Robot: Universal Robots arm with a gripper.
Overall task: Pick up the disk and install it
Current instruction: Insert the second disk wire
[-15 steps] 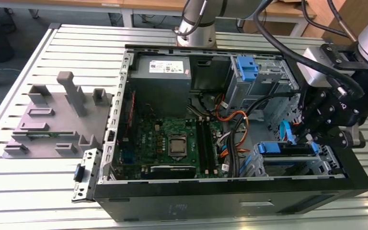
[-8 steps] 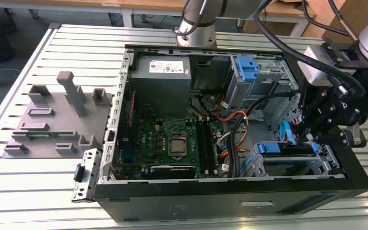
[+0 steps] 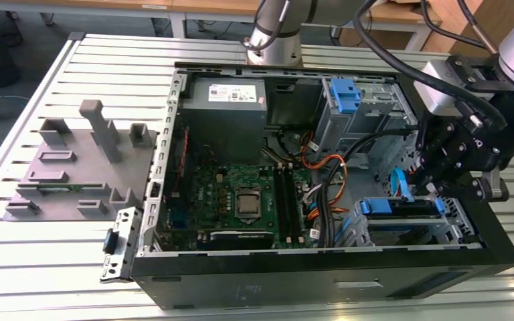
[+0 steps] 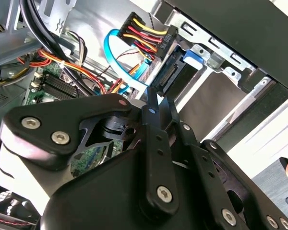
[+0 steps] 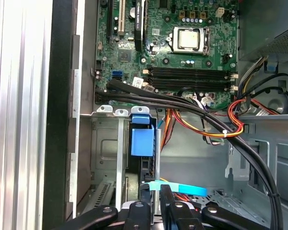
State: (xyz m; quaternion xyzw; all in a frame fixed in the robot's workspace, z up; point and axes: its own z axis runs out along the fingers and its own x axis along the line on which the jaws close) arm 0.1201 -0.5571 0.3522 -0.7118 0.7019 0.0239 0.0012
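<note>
The open computer case (image 3: 328, 271) is lying on its side on the slatted metal bench (image 3: 25, 267), with its motherboard (image 3: 239, 194) facing upward. In the exterior view, the arm's black gripper (image 3: 436, 190) is hanging over the drive cage (image 3: 458, 224) at the corner of the case toward the exterior view's right. The disk (image 3: 401, 206) is sitting in that cage, its blue carrier edge showing just below the gripper; in the first wrist view the blue carrier tab (image 5: 142, 141) is standing upright in the cage slot, directly ahead of the gripper (image 5: 156, 191). In both wrist views the fingers (image 4: 153, 108) are lying close together, side by side, with nothing visibly caught between them, so the jaws are appearing clenched and empty. A light blue data cable (image 4: 117, 55) and a multicoloured power connector (image 4: 151, 36) are hanging just beside the rear of the disk in the second wrist view; whether either is plugged in cannot be told. A grey fixture (image 3: 69, 167) with upright posts is standing on the bench toward the exterior view's left, well apart from the gripper. A grey power supply (image 3: 225, 100) is occupying the far corner of the case.
</note>
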